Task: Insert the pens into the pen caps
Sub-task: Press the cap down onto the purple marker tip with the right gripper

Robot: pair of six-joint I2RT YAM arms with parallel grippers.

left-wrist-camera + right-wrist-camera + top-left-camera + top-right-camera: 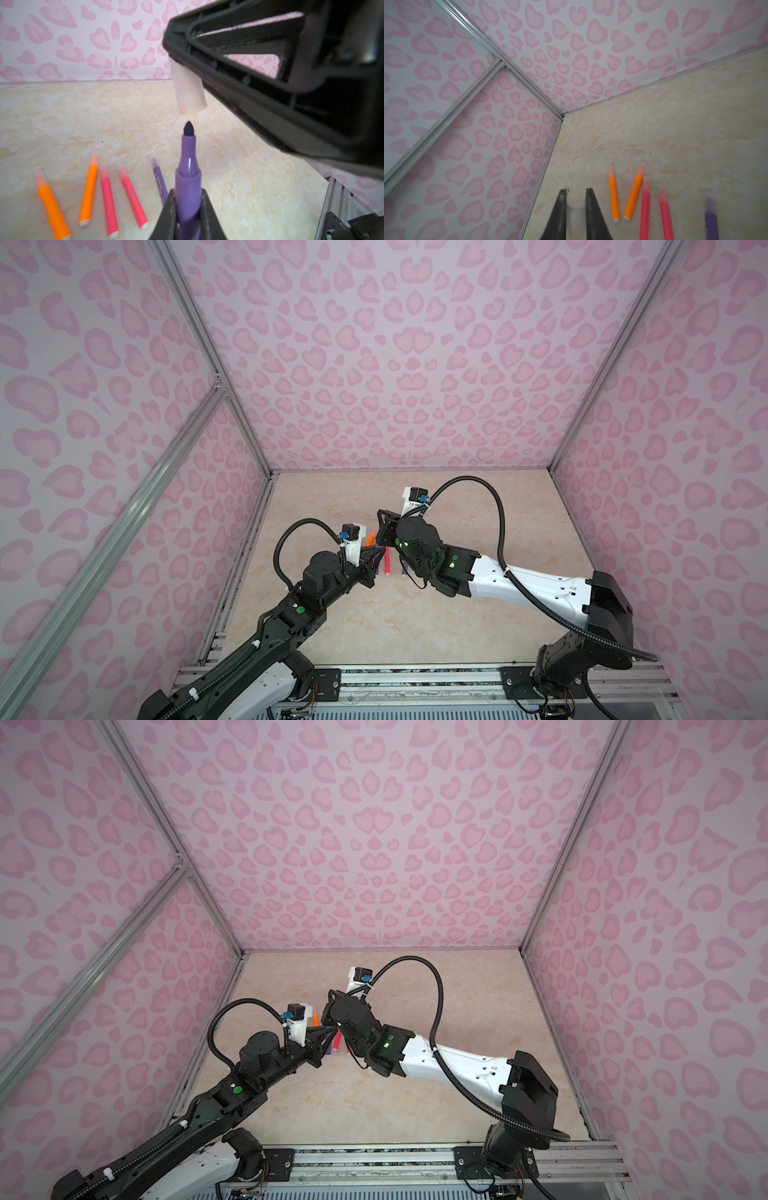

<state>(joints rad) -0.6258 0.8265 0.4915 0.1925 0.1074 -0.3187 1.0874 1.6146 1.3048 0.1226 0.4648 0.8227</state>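
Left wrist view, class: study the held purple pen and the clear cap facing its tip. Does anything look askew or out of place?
Yes: the clear cap leans relative to the purple pen, so its mouth is not square to the tip. Nothing else stands out.

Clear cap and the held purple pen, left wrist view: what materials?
Small clear tube-shaped cap: looks like translucent frosted plastic; hazy, light passes through. Held slim purple marker pen: likely glossy moulded plastic, bright highlight on its neck; dark tip looks matte, maybe felt.
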